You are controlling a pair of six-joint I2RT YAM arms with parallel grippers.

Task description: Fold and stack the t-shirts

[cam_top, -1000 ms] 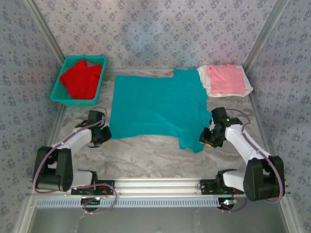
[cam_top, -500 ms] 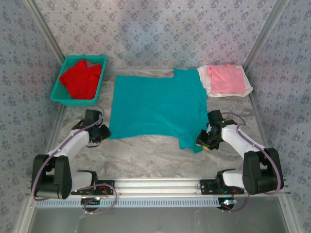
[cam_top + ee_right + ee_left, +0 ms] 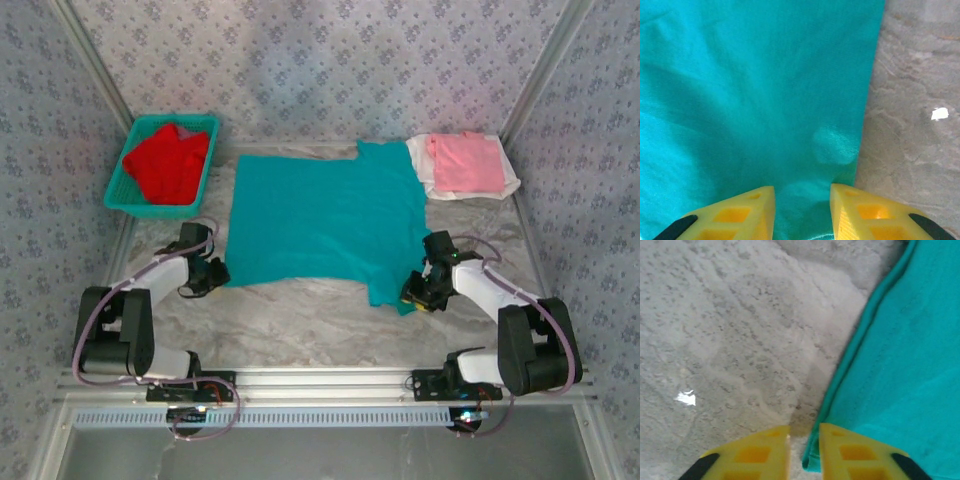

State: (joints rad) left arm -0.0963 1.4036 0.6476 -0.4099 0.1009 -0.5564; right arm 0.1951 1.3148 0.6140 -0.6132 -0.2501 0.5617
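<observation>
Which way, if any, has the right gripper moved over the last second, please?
Yes. The right gripper has shifted slightly left and toward the near rail, farther onto the teal shirt corner.

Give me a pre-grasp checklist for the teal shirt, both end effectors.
1. Teal t-shirt spread flat on the table: ok.
2. Left end effector straddles the shirt's near-left corner: ok.
3. Right end effector has cloth between its jaws: ok.
4. Jaws closed on cloth: not ok, both open.
5. Layers the right one would catch: cannot tell.
6. Stack of pink t-shirt on white t-shirt lies apart from the teal one: ok.
</observation>
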